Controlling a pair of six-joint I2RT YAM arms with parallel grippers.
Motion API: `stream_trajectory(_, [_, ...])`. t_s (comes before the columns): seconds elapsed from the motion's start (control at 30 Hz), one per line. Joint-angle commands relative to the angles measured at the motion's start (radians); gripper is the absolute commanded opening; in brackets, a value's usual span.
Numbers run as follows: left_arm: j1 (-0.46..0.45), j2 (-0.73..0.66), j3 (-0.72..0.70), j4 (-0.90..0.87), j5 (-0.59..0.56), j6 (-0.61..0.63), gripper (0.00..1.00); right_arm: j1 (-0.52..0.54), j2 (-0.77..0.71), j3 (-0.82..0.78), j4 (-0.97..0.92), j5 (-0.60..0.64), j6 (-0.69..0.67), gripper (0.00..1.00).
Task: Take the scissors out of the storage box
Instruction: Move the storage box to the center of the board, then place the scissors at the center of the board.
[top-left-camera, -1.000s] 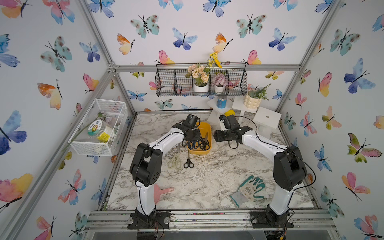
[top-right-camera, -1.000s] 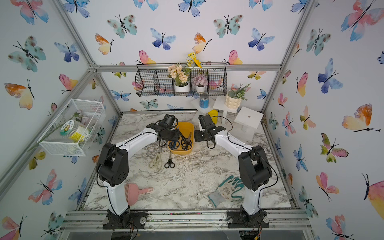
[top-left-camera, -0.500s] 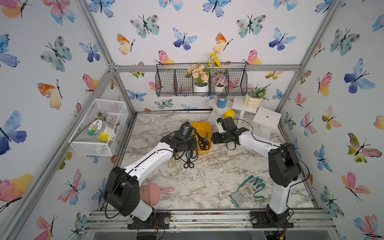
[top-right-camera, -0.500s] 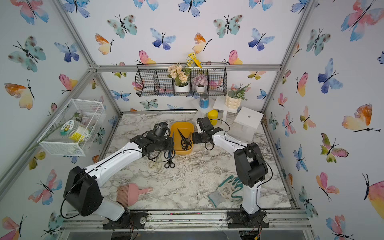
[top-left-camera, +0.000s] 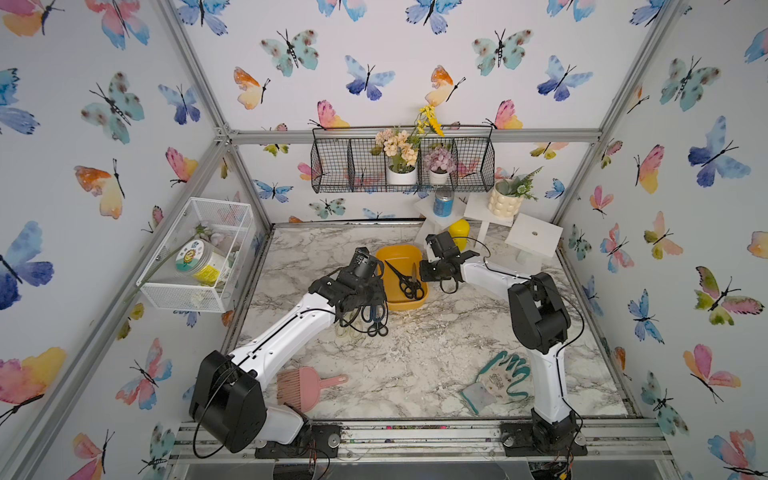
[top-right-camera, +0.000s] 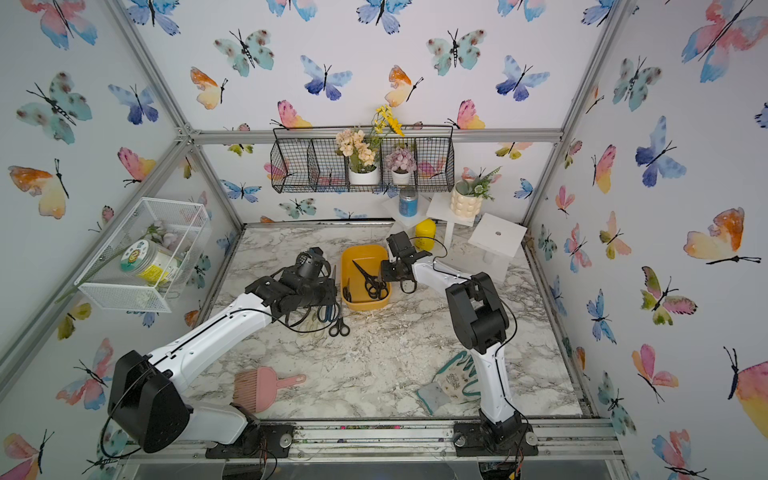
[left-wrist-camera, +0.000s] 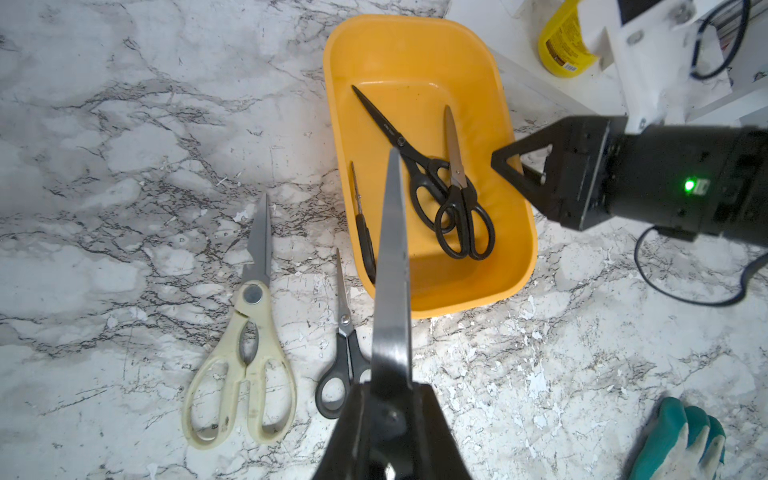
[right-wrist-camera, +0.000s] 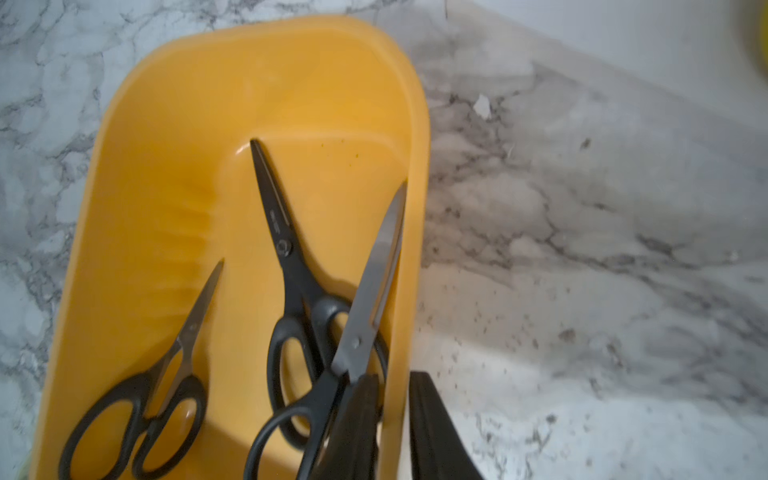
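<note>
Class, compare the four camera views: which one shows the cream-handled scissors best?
The left wrist view: the cream-handled scissors lie whole and uncovered on the marble, blades closed. In both top views they are small, pale and partly covered by the left arm. The right wrist view does not show them.

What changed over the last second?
Left gripper, shut on the dark blue scissors, carried them out of the storage box to above the table. Right gripper closed on the box wall. Unchanged: three black pairs in the box, cream scissors and small black scissors on the table.
</note>
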Motion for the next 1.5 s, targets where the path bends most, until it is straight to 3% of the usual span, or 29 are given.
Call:
stream_trajectory(0.0, [0.005, -0.015, -0.012, -0.020, -0.002, -0.006, 0.00, -0.004, 0.068, 0.097, -0.032, 0.055, 0.022, 0.16])
stream_trajectory(0.37, [0.002, -0.019, -0.040, -0.018, 0.026, -0.024, 0.00, -0.010, 0.246, 0.376, -0.070, 0.113, 0.038, 0.06])
stream_trajectory(0.5, [0.002, -0.018, -0.038, -0.019, 0.028, -0.026, 0.00, -0.021, 0.246, 0.381, -0.024, 0.147, 0.057, 0.07])
stream_trajectory(0.67, [-0.001, -0.005, -0.030, -0.018, 0.055, -0.035, 0.00, -0.027, 0.207, 0.360, 0.039, 0.135, 0.009, 0.33])
stream_trajectory(0.83, [-0.021, 0.011, -0.028, -0.016, 0.064, -0.059, 0.00, -0.027, 0.059, 0.200, 0.131, 0.102, -0.006, 0.54])
stream_trajectory(1.2, [-0.102, 0.006, -0.104, 0.086, 0.015, -0.115, 0.00, -0.027, -0.226, -0.124, 0.170, 0.033, 0.007, 0.66])
stream_trajectory(1.47, [-0.205, 0.048, -0.148, 0.154, 0.004, -0.140, 0.00, -0.027, -0.319, -0.178, 0.067, 0.085, -0.025, 0.67])
